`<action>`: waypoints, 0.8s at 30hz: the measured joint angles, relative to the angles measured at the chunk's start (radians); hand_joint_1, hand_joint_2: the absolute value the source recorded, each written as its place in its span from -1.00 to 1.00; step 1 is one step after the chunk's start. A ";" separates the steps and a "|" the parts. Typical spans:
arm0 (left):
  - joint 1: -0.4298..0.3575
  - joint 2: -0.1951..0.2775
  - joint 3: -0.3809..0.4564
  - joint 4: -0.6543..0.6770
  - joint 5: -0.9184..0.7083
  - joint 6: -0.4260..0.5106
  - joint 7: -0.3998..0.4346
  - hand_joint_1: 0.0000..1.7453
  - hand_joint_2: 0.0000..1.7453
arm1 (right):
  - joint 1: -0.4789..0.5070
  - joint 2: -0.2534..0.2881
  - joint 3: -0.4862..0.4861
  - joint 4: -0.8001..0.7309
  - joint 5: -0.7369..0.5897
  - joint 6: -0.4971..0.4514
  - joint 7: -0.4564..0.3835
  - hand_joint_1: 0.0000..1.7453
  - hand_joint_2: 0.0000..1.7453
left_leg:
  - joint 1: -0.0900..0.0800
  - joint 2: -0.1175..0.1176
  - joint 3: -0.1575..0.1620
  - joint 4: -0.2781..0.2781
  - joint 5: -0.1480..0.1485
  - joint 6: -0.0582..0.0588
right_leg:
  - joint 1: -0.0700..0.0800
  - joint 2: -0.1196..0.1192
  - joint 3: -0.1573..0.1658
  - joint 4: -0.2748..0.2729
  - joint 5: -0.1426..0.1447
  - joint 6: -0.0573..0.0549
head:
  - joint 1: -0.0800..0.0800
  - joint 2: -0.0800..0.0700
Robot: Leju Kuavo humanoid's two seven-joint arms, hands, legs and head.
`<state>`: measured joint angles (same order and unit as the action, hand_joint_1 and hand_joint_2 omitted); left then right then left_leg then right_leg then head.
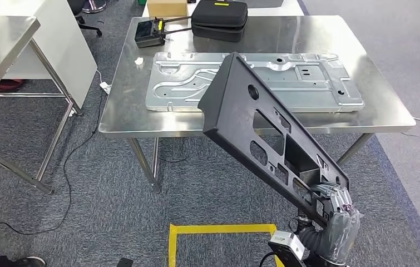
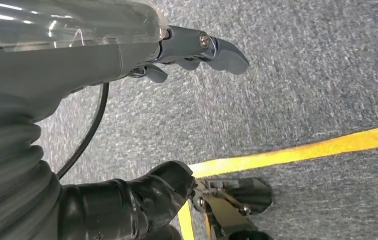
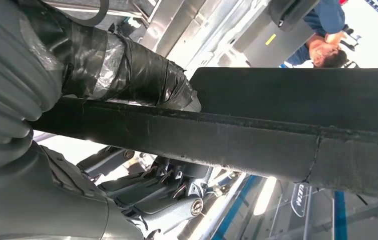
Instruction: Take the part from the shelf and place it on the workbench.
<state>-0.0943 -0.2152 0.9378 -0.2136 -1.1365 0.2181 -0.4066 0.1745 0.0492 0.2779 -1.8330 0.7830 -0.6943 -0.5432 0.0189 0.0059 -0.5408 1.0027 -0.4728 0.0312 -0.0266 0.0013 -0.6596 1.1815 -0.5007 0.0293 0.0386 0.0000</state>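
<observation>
Grey carpet, steel workbench point(image 1: 141, 119) ahead with a pressed metal plate point(image 1: 285, 83) laid on it. The long black part point(image 1: 263, 139) is gripped at its low end by the right hand point(image 1: 338, 214), raised over the bench's near edge. Looks stiff, lever-heavy held there. Left hand point(image 2: 197, 50) hangs with fingers loosely apart, nothing held.

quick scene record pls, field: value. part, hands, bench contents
part: long black panel with cutouts, held tilted above the floor, upper end over the workbench edge
right hand: grips the panel's lower end
left hand: hangs over carpet, holds nothing
workbench: steel; carries a silver stamped plate, black case, small black device
</observation>
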 joint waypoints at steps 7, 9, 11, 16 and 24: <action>-0.004 0.000 -0.001 0.000 -0.004 -0.001 0.000 -1.00 1.00 | -0.003 0.000 0.003 0.001 0.001 0.000 0.002 1.00 1.00 | 0.001 0.001 0.007 0.018 -0.030 -0.043 | 0.008 0.003 0.070 -0.148 0.038 -0.032 | -0.001 0.000; -0.005 0.000 -0.001 0.000 -0.004 -0.001 0.000 -1.00 1.00 | -0.005 0.000 0.004 0.001 0.002 0.000 0.002 1.00 1.00 | 0.003 0.000 -0.035 0.107 -0.076 -0.048 | 0.008 0.001 0.078 -0.152 0.034 -0.045 | -0.002 0.000; -0.004 0.000 -0.002 0.000 -0.005 -0.001 0.000 -1.00 1.00 | -0.007 0.000 0.005 0.002 0.002 0.000 0.002 1.00 1.00 | 0.003 0.000 -0.111 0.246 -0.128 -0.049 | 0.013 0.000 0.082 -0.152 0.028 -0.055 | -0.002 0.000; -0.001 0.000 -0.002 0.000 -0.006 -0.001 0.003 -1.00 1.00 | -0.010 -0.001 0.009 0.006 0.002 0.000 0.004 1.00 1.00 | 0.000 -0.001 -0.090 0.133 -0.008 -0.035 | 0.022 0.006 0.109 -0.150 0.008 -0.055 | -0.002 0.000; -0.005 0.001 -0.003 0.000 -0.008 -0.001 0.006 -1.00 1.00 | -0.023 -0.001 0.014 0.006 0.007 0.000 0.006 1.00 1.00 | 0.000 -0.001 -0.030 0.009 0.016 -0.003 | 0.020 0.003 0.078 -0.067 -0.051 -0.016 | -0.001 0.000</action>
<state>-0.0988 -0.2142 0.9345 -0.2136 -1.1443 0.2172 -0.4008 0.1516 0.0480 0.2916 -1.8272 0.7899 -0.6943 -0.5369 0.0190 0.0045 -0.5707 1.0116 -0.4571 0.0279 -0.0071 0.0040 -0.5820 1.1149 -0.5516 0.0135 0.0378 0.0000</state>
